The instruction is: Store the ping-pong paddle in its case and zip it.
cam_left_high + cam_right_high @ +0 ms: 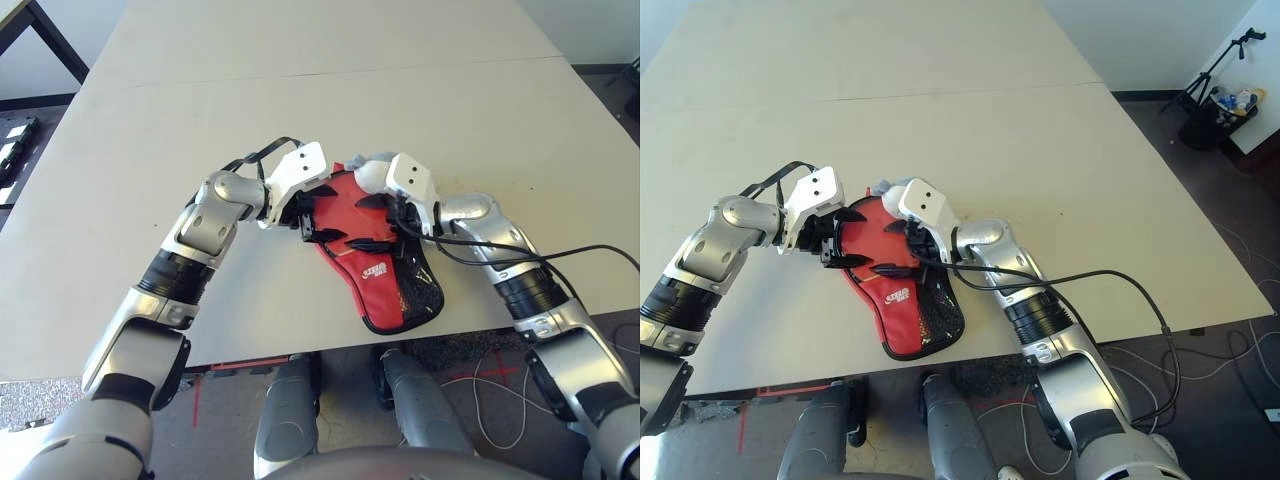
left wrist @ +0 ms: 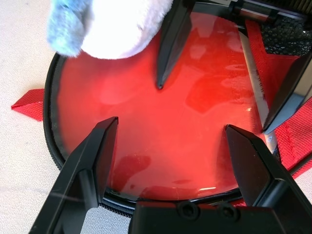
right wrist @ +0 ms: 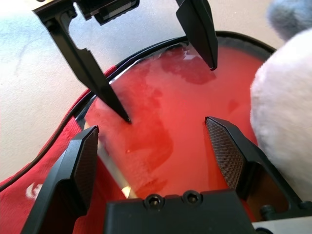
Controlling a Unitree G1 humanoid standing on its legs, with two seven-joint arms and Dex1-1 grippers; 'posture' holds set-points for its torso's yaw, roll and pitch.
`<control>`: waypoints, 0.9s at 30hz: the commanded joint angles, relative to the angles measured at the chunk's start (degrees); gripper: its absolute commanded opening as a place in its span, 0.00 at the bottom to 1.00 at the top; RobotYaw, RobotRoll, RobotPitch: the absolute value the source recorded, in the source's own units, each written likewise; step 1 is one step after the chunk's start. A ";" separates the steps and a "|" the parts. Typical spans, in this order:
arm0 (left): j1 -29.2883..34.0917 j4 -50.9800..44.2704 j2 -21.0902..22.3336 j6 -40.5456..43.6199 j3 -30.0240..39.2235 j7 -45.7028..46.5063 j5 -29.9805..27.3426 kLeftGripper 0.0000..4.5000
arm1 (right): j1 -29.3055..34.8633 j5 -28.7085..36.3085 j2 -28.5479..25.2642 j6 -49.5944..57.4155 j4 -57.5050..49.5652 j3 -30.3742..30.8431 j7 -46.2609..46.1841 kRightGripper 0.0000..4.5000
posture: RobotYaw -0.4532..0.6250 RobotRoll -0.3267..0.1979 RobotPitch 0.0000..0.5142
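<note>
The red case (image 1: 385,270) lies near the table's (image 1: 300,110) front edge, the paddle (image 2: 161,131) lying in it. Both the left gripper (image 1: 335,215) and right gripper (image 1: 368,222) hover spread wide over it, holding nothing.

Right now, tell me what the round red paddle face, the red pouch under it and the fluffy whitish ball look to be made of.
Round red paddle face: smooth rubber, glossy; it mirrors light and the fingers above it.
Red pouch: soft woven fabric, matte, with black mesh pocket and black zipper edging.
Fluffy whitish ball: plush or fur-like fibre, fuzzy outline; exact material unclear.
</note>
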 commanded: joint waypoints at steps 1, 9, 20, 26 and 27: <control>1.03 0.97 -0.34 0.11 -1.67 -0.50 0.79 1.00 | 0.84 1.67 -2.59 3.38 -1.76 -1.24 1.90 1.00 | 0.41 0.62 0.45; 1.14 0.62 -0.33 0.48 -1.82 -0.66 0.84 1.00 | 1.37 9.19 -12.83 8.77 -9.94 -5.95 10.01 1.00 | 0.40 0.62 0.46; 1.11 0.34 -0.61 0.90 -1.90 -0.98 0.72 1.00 | -6.27 11.38 -19.81 4.61 -0.59 -11.42 14.46 1.00 | 0.40 0.62 0.45; 1.01 0.50 -0.68 0.97 -1.92 -1.00 0.82 1.00 | -11.78 6.97 -14.33 -2.96 8.47 -8.51 12.70 1.00 | 0.40 0.62 0.45; 0.99 0.50 -0.68 0.99 -1.91 -1.00 0.83 1.00 | -12.31 6.23 -13.35 -4.08 9.74 -8.02 12.62 1.00 | 0.40 0.62 0.45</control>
